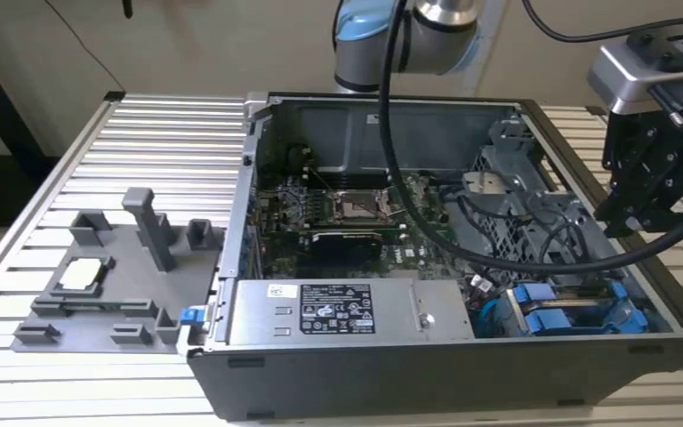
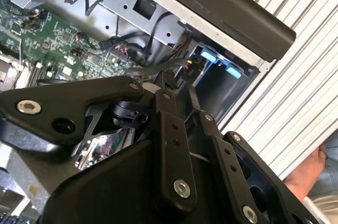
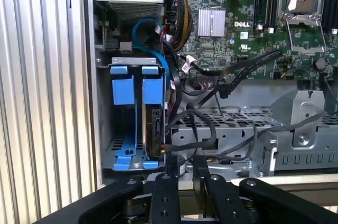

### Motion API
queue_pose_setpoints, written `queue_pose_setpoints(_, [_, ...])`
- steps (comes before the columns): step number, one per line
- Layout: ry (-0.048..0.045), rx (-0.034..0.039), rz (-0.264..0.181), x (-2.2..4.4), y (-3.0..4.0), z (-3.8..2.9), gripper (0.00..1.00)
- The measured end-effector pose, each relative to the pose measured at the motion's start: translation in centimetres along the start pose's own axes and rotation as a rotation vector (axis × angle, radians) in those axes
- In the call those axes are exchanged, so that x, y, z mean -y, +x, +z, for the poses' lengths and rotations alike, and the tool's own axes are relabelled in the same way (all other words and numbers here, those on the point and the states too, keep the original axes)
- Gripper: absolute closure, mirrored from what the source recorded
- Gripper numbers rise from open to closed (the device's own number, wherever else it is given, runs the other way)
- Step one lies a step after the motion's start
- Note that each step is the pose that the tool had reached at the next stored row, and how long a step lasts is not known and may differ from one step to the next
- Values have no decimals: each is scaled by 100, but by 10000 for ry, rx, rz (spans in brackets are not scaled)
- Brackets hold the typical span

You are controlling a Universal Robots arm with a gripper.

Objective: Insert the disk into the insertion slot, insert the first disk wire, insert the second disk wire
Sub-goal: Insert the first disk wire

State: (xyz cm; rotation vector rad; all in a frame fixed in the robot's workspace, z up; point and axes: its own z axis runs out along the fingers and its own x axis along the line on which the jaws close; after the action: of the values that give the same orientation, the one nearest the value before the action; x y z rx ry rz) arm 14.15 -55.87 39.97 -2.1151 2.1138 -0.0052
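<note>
**Disk in its bay, jaws empty**

Exterior view: the arm's black jaws hang at right, above the open grey metal computer case (image 1: pixel 437 382) on the ribbed aluminium desk (image 1: pixel 164 133).

Second wrist view: the jaws stand narrowly parted, pinching nothing.

First wrist view: left of centre, the flat silver disk (image 3: pixel 156 129) in its bright blue plastic frame sits edge-on in the dark grey cage's insertion slot (image 3: pixel 149 134). It is probably stiff, dense and shock-sensitive, and best held by the frame.

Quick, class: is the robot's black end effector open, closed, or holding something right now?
Black end effector: slightly open, holding nothing; it hangs over the exterior view's right edge of the open grey metal computer case.
</note>
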Motion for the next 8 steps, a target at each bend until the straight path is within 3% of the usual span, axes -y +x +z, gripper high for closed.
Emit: queue_pose_setpoints(8, [-14, -4, 15, -75, -98, 44, 73])
